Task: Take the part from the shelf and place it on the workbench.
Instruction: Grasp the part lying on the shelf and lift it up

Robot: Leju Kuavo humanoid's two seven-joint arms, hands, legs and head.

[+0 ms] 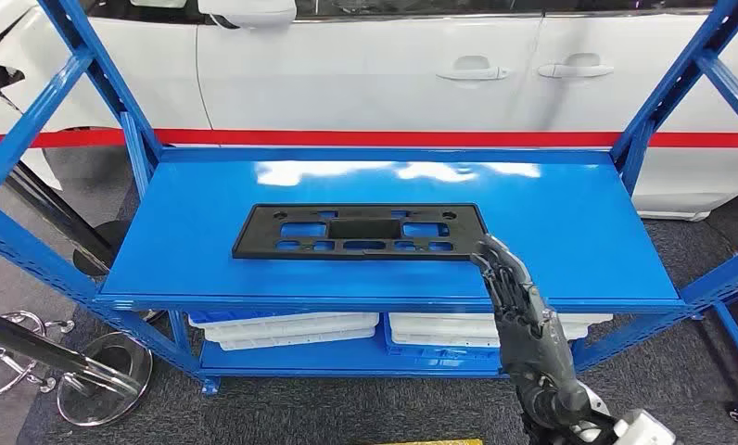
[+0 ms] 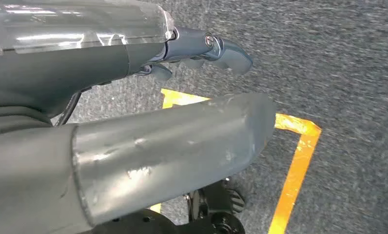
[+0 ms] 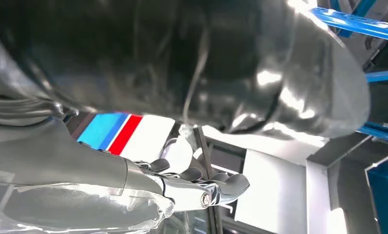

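Note:
The part (image 1: 358, 231) is a flat black plastic frame with several cut-outs, lying flat in the middle of the blue shelf top (image 1: 569, 232). My right hand (image 1: 518, 297) rises from the lower right, fingers stretched out and holding nothing. Its fingertips (image 1: 487, 248) reach the part's near right corner; I cannot tell whether they touch it. The right wrist view shows the same hand (image 3: 197, 187) empty, fingers apart. My left hand (image 2: 202, 48) hangs over the grey carpet floor, fingers loosely extended and empty.
Blue uprights (image 1: 115, 93) frame the shelf on both sides. White trays (image 1: 291, 329) sit on the lower level. A white car (image 1: 393, 65) stands right behind the shelf. A chrome stand base (image 1: 106, 375) is on the floor at left. Yellow floor tape (image 2: 299, 156) lies below my left hand.

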